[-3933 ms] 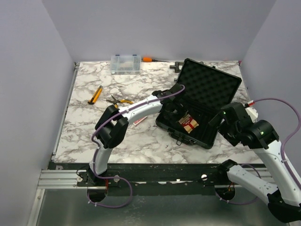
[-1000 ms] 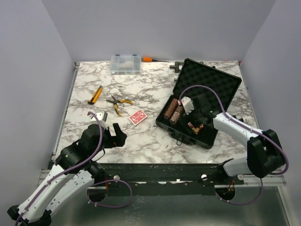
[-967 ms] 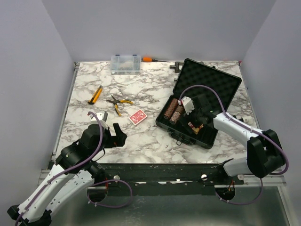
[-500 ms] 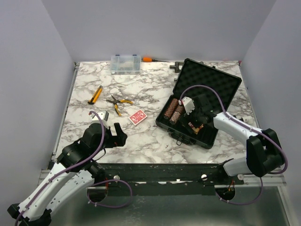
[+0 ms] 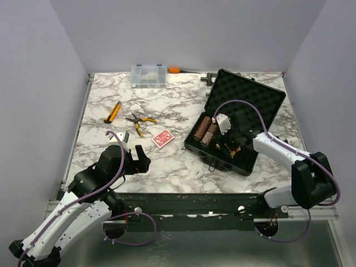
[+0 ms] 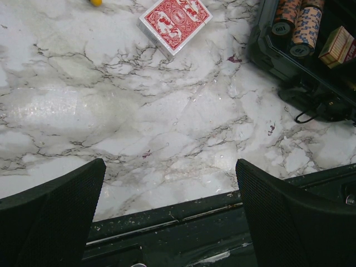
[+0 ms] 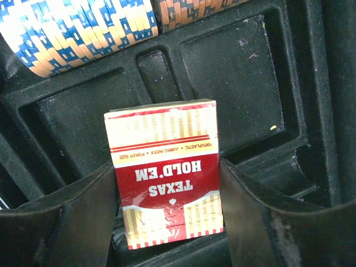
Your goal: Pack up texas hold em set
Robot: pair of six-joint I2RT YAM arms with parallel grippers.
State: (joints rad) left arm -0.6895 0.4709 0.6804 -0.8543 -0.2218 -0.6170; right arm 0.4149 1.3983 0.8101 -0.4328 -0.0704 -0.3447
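Right jaws clamp a red-and-cream card box (image 7: 164,172) printed "TEXAS HOLD'EM" by its two long sides, holding it inside the open black case (image 5: 247,103) over a foam recess in the base. Whether the box touches the foam cannot be told. Two chip rolls (image 7: 72,28), one striped blue and cream, the other orange-brown, lie side by side in a slot at the case's left end, just beyond the box held by the right jaws. The case sits at the right of the marble counter (image 5: 178,100), its egg-crate foam lid propped up toward the back wall and its handle facing the near edge. The right arm (image 5: 278,147) reaches into it from the right.

At the end of the left arm (image 5: 94,178), the left jaws stand wide apart with nothing between them, hovering above bare counter close to the near edge. A red-backed card deck (image 5: 162,138) lies flat on the counter ahead of them, between the left arm and the case and apart from both. Farther back on the left lie yellow-and-black-handled pliers (image 5: 139,119) and a yellow-handled tool (image 5: 113,112). A small clear plastic box (image 5: 148,75) rests at the back edge, with an orange-handled tool (image 5: 174,70) just beside it.
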